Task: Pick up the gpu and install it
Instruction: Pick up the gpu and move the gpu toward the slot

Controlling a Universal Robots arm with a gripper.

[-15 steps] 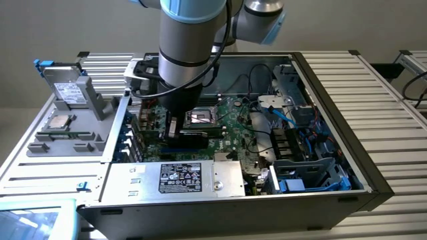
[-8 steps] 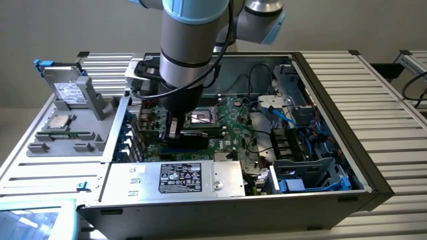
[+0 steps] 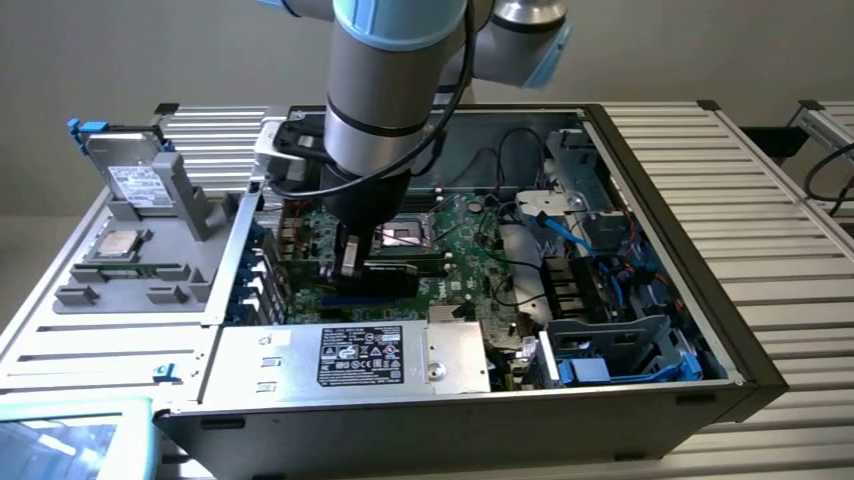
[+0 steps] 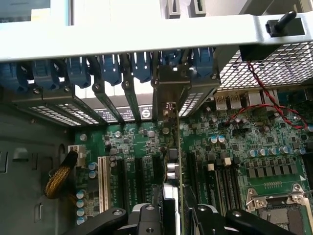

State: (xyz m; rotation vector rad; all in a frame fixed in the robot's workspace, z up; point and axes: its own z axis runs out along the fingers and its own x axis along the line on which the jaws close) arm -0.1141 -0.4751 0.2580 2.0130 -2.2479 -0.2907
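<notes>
The gpu [image 4: 172, 161] shows edge-on in the wrist view, standing upright over the green motherboard [image 4: 274, 161] among the black expansion slots [image 4: 142, 176]. Its metal bracket [image 4: 171, 85] lies against the case's rear slot openings. My gripper [image 4: 173, 208] is shut on the card, one black finger on each face. Whether the card sits fully in its slot I cannot tell. In the exterior view the gripper [image 3: 350, 255] reaches down into the open computer case, with the dark gpu [image 3: 400, 266] under it on the motherboard [image 3: 461, 245].
A row of blue slot latches [image 4: 107, 68] lines the rear wall. A red wire [image 4: 264, 93] hangs nearby. The CPU socket [image 3: 400, 237], the power supply [image 3: 354, 358] and the drive cage with blue cables [image 3: 601, 290] crowd the case. A grey parts tray [image 3: 120, 245] lies outside.
</notes>
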